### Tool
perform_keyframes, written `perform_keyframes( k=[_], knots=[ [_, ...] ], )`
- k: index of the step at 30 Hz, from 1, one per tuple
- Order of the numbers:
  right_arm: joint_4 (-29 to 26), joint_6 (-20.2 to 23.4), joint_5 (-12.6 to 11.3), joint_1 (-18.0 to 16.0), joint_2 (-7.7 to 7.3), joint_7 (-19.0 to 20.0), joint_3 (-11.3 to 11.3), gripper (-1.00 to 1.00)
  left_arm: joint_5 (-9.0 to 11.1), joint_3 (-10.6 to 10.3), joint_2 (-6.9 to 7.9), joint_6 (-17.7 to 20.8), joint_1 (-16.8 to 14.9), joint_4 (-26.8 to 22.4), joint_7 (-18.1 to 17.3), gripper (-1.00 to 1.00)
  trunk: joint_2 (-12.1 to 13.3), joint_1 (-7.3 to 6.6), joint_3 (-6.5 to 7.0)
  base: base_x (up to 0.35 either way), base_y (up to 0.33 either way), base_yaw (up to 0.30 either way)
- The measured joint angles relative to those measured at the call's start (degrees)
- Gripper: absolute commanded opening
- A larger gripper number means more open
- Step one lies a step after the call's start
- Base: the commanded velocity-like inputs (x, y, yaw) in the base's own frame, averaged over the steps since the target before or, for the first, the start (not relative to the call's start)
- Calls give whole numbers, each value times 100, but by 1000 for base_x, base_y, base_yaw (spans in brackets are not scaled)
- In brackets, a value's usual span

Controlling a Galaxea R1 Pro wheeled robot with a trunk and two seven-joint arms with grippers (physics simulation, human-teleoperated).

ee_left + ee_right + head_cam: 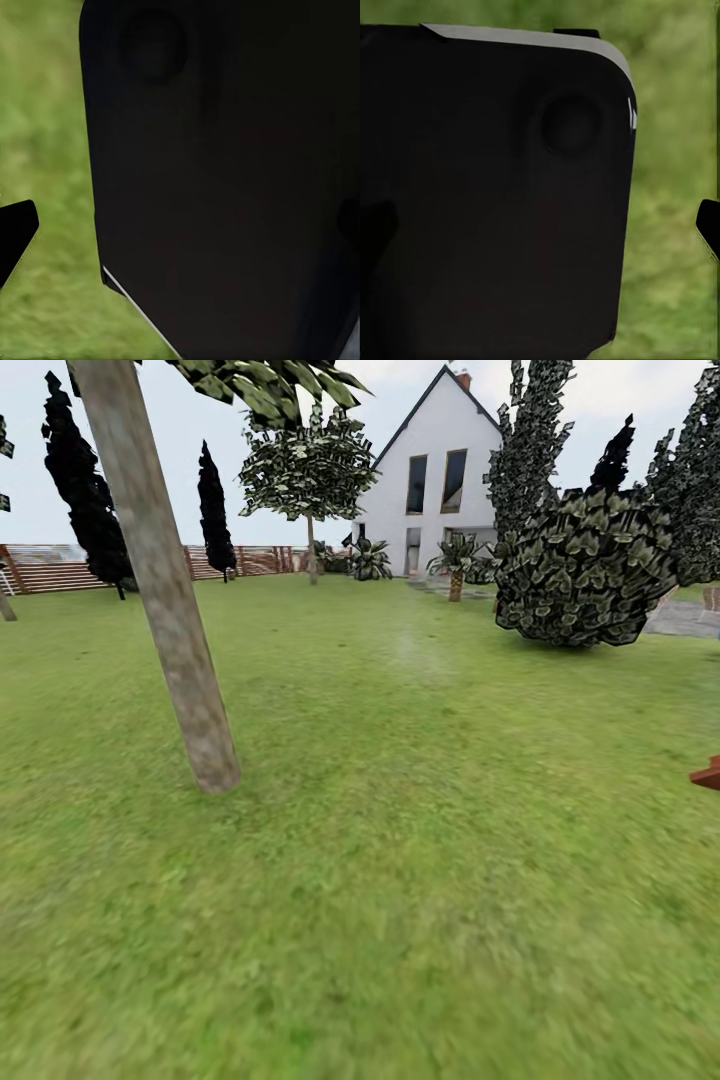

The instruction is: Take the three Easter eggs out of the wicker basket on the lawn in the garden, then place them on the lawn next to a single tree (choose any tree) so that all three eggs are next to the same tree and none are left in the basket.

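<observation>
A thick, bare grey-brown tree (165, 590) leans up out of the lawn (400, 840) at the left of the head view. Its base meets the grass close ahead. The Easter eggs and the wicker basket are out of view. In the left wrist view, one black fingertip (15, 240) pokes in beside a large dark panel (225, 180), with blurred grass behind. The right wrist view has a similar dark panel (495, 195) and one black fingertip (709, 225) over grass. Both views show the jaws wide open.
A big dark leafy bush (585, 570) stands at the right, with a grey path (680, 618) behind it. A red-brown wooden corner (708, 772) juts in at the right edge. Far off are the white house (440, 470), a small palm (457, 565), a thin-stemmed tree (310, 470) and a slatted fence (60, 570).
</observation>
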Motion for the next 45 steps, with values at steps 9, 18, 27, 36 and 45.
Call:
perform_keyframes(
  k=[9,18,27,36,45],
  knots=[
    [-7,0,0,0,-14,0,0,100,0,0,0,-1,-1,-2,0,100,0,0,0,336,0,0],
    [-7,0,0,0,-18,0,0,100,0,0,0,-1,0,-4,1,100,0,0,0,338,0,0],
    [-7,0,0,0,-12,0,0,100,0,0,0,-1,-1,-7,1,100,0,0,0,338,0,0],
    [-7,0,0,0,-20,0,0,100,0,0,0,-1,-1,-5,1,100,0,0,0,338,0,0],
    [-7,0,0,0,-21,0,0,100,0,0,0,-1,-1,-6,-3,100,0,0,0,338,0,0]
  ],
)
